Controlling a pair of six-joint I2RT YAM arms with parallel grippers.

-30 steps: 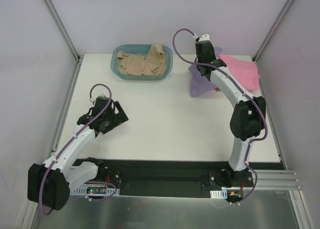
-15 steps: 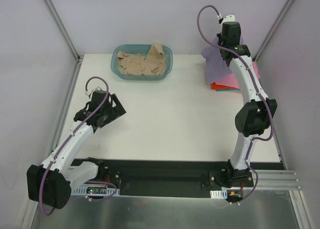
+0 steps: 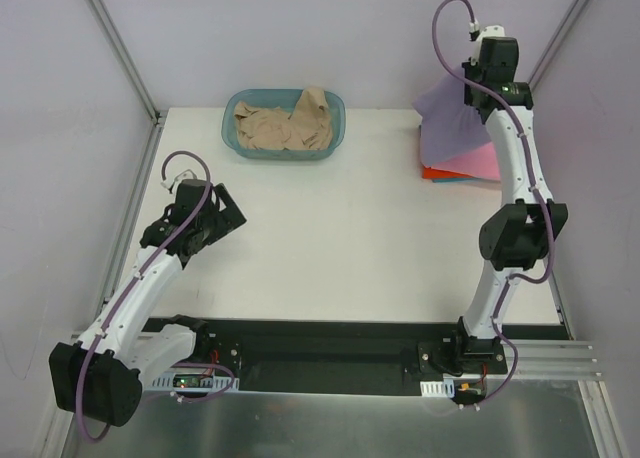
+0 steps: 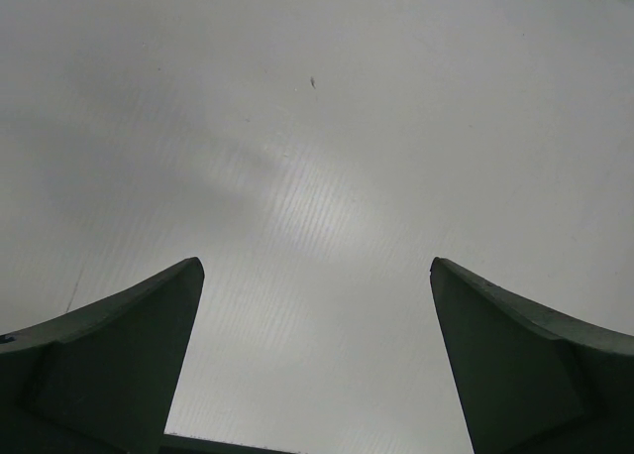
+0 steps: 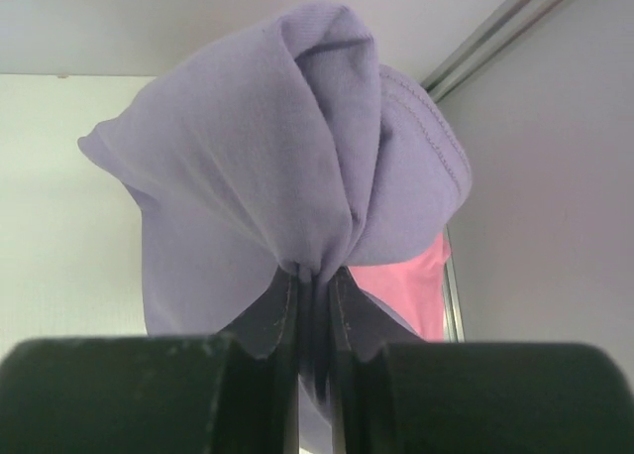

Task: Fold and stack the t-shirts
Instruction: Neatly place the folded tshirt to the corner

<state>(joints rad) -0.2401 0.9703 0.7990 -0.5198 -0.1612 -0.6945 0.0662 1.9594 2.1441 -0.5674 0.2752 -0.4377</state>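
Note:
My right gripper (image 3: 478,90) is raised high at the back right, shut on a bunched fold of the lavender-purple t-shirt (image 3: 450,121), which hangs from it. In the right wrist view the gripper (image 5: 315,276) pinches the lavender-purple t-shirt (image 5: 267,167) between its fingers. Under the hanging cloth lie a pink t-shirt (image 3: 480,162) and an orange-red t-shirt (image 3: 440,174), stacked flat. The pink t-shirt (image 5: 406,281) shows behind the purple one. A beige t-shirt (image 3: 285,126) lies crumpled in the basket. My left gripper (image 3: 222,218) hovers open over bare table at the left; its fingers (image 4: 129,345) hold nothing.
The translucent teal basket (image 3: 334,108) stands at the back centre of the white table (image 3: 340,238). Metal frame posts (image 3: 120,48) rise at the back corners, with pale walls close on both sides. The arm bases sit on a black rail (image 3: 320,350) at the near edge.
My right gripper has lifted the lavender-purple t-shirt up and to the right, off the table, so it now hangs over the pink and orange-red stack. My left arm has drawn back slightly to the left.

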